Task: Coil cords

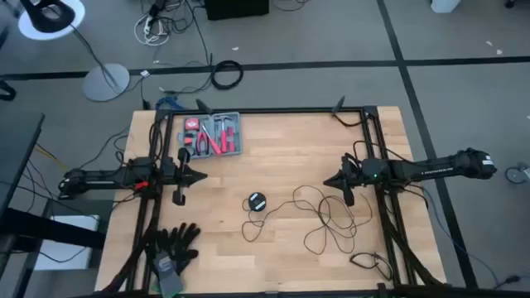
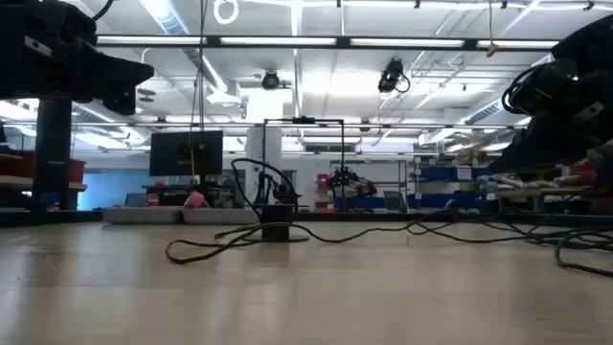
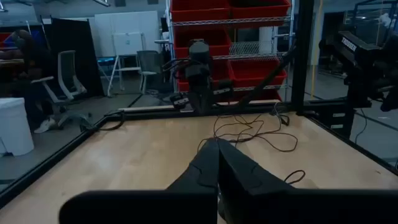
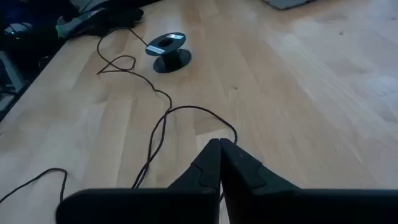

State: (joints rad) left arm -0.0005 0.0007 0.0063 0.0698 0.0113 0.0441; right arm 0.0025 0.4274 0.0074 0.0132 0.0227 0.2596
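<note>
The cords (image 1: 325, 217) are one thin black wire lying in loose loops on the wooden table, right of centre. The wire runs to a small round black puck (image 1: 257, 201) near the middle, which also shows in the right wrist view (image 4: 166, 51) and the low view (image 2: 276, 228). My right gripper (image 1: 328, 181) is shut and held above the table, by the loops' far part; the wire (image 4: 155, 124) lies ahead of its tip (image 4: 219, 145). My left gripper (image 1: 199, 175) is shut too, at the table's left, well away from the wire (image 3: 249, 129).
A grey tray of red-handled tools (image 1: 214, 136) sits at the far left of the table. Black gloves (image 1: 174, 247) lie at the near left corner. Another small cable (image 1: 371, 263) lies by the right frame rail. Bare wood stretches between the two grippers.
</note>
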